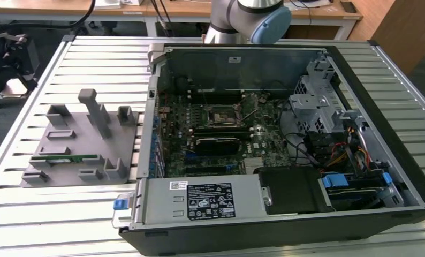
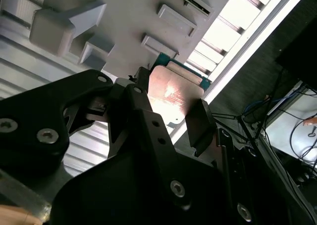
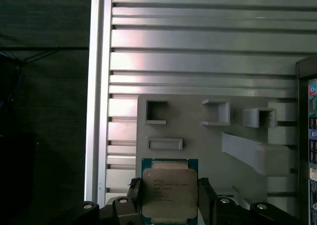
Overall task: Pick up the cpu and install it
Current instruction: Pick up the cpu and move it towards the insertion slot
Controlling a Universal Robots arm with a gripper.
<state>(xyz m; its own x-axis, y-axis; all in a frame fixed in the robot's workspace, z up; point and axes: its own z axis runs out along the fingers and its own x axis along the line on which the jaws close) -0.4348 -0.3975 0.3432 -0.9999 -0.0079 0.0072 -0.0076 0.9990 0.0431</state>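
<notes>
Silvery cpu [image 3: 169, 185] clamped edgewise in end effector [image 3: 169, 191] above table [image 3: 198, 61]; best kept level, grip gentle.

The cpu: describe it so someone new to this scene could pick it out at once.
On the slatted metal table, find the grey fixture plate. Near its edge, the black gripper clamps the cpu from both sides. It is the only flat square with a silvery lid and thin green border; its neighbours are grey blocks.
</notes>
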